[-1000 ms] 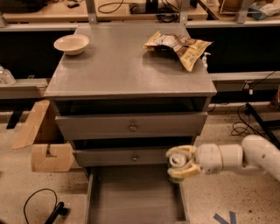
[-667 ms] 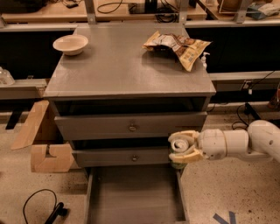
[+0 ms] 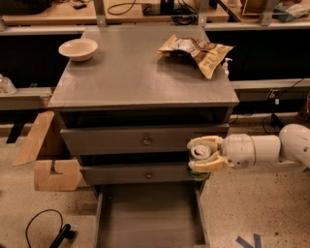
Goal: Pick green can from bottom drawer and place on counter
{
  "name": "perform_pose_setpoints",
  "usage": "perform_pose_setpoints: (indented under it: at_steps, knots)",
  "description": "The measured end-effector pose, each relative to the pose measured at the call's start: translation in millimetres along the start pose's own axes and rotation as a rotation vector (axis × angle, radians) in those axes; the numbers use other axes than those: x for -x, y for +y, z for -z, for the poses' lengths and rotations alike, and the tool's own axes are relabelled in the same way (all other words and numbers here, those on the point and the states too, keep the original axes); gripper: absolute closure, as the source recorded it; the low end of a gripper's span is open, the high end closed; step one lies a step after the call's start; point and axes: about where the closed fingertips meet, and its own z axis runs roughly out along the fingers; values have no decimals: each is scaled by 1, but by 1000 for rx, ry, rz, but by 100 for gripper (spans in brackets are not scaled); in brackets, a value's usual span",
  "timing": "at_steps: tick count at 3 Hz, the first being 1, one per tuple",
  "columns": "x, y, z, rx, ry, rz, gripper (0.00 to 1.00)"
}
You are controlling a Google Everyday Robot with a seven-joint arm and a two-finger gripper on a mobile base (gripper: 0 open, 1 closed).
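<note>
My gripper (image 3: pixel 202 153) is shut on the green can (image 3: pixel 200 157), whose silver lid faces the camera with dark green showing below the lower finger. It hangs in front of the cabinet's right edge, level with the gap between the two drawer fronts and above the right wall of the bottom drawer (image 3: pixel 150 218). The drawer is pulled out and its flat grey floor is bare. The grey counter (image 3: pixel 140 72) lies above, well higher than the can. My white arm reaches in from the right.
A beige bowl (image 3: pixel 78 49) sits on the counter's back left corner and a crumpled snack bag (image 3: pixel 196 50) at its back right. Cardboard pieces (image 3: pixel 46 160) lean left of the cabinet. A black cable (image 3: pixel 48 232) lies on the floor. A wooden workbench (image 3: pixel 145 7) runs behind.
My gripper has risen with the green can from near the lower drawer front to the level between the two drawer fronts.
</note>
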Motion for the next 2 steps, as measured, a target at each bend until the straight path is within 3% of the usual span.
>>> perform_pose_setpoints:
  at_steps: [1,2]
  knots:
    - [71,-20,14,-23,-56,-36,100]
    - [147,-63,19,-86,-108,-65,100]
